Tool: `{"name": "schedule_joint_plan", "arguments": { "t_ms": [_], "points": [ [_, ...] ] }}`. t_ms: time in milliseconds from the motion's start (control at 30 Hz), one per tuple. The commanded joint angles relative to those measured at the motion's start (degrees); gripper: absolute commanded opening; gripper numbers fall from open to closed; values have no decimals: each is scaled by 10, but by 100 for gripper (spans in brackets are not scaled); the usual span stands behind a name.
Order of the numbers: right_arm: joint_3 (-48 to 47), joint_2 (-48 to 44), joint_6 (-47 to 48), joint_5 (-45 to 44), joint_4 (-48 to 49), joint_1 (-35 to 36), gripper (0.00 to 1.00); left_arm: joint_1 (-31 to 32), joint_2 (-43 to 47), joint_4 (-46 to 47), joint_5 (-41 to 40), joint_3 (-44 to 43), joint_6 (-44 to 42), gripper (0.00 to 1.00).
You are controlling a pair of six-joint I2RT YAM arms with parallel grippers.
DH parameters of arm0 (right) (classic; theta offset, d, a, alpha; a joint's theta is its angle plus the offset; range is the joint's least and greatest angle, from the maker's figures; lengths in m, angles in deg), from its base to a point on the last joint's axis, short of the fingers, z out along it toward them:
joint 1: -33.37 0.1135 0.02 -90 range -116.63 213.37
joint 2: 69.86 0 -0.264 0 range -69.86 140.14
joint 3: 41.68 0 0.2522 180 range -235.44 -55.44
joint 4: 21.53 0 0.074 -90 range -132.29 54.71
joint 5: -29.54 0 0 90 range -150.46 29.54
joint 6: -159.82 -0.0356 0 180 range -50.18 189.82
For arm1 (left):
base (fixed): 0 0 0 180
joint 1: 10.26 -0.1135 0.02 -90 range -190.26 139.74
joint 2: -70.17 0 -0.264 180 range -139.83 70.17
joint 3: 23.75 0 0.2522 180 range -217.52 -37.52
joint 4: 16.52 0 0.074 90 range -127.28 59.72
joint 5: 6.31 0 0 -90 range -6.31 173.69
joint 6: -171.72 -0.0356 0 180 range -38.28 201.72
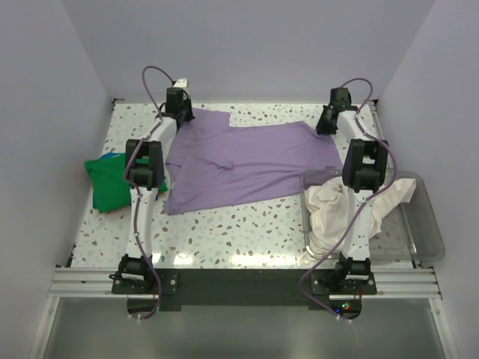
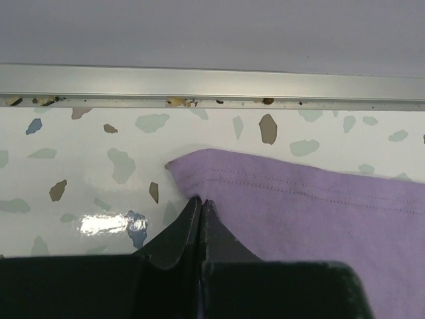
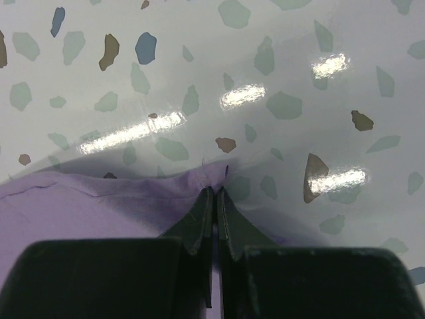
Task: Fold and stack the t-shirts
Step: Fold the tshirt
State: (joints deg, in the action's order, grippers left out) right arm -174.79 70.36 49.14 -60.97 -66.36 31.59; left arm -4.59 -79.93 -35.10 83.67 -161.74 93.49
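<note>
Three t-shirts are seen on the speckled table (image 1: 247,232). The purple t-shirt (image 1: 247,164) is spread flat, somewhat askew, across the middle of the surface and reaches towards the far edge. Its far left corner is pinched by the left gripper (image 1: 182,112), whose fingers are clenched together on the stitched hem just beside the corner, close to the metal rail (image 2: 212,83) along the far edge. Its far right end is grasped by the right gripper (image 1: 327,123), the fingers pressed together on the cloth edge, which is drawn up into a small pucker at the tips. The green t-shirt (image 1: 108,183) is laid in a compact bundle at the left edge of the surface, partly hidden behind the left arm (image 1: 144,164) and apart from the purple one. The cream t-shirt (image 1: 337,206) is heaped in the clear plastic bin (image 1: 420,232) at the near right corner and lying inside the bin's left rim, partly covered by the right arm (image 1: 364,164)
</note>
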Motion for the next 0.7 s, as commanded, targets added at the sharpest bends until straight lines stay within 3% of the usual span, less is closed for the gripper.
{"name": "schedule_joint_plan", "arguments": {
  "t_ms": [0,267,667],
  "points": [
    [-17,-33,-11,-18,-14,1,0,-3,39,67,21,8,22,0],
    [-15,-65,-15,-77,18,1,0,-9,63,134,55,18,49,0],
    [-88,-5,-55,-89,40,1,0,-24,46,238,93,14,100,0]
  ]
}}
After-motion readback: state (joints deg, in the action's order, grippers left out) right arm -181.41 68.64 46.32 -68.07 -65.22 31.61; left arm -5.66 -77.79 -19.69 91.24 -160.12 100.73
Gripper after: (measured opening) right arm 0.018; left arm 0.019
